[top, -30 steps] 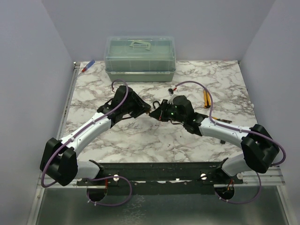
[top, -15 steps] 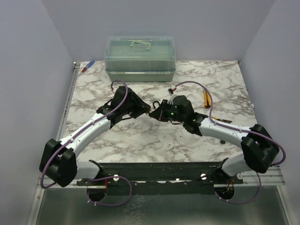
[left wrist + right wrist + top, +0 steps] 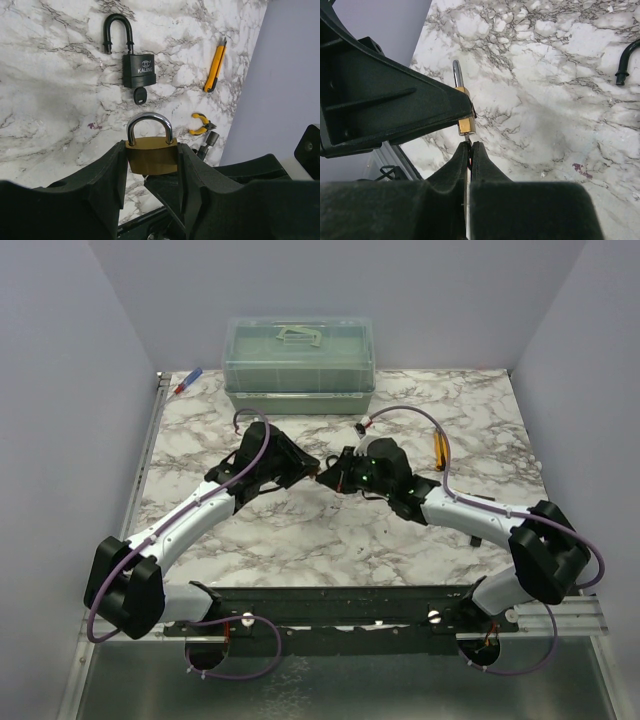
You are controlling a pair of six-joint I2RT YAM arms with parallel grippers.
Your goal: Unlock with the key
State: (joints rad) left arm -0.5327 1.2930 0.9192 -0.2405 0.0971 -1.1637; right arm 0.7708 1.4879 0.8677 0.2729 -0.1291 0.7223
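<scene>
Left gripper [image 3: 151, 152]: clamped on the sides of the brass padlock [image 3: 150, 161], shackle up, held above the bench [image 3: 45, 110].
Right gripper [image 3: 470, 146]: fingers pressed together on a thin sliver — the key [image 3: 468, 152], I judge, its head hidden.
Key position: tip at the padlock's underside; I cannot tell whether it has entered.
Doing it well: line the blade with the keyway and push straight — twist only once seated.
Elsewhere: black padlock [image 3: 139, 70] lies open, another key [image 3: 140, 96] at its base.

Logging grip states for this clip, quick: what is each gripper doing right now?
Left gripper: closed on the brass padlock.
Right gripper: closed, tips at the padlock's base; what it pinches, if anything, cannot be told.
</scene>
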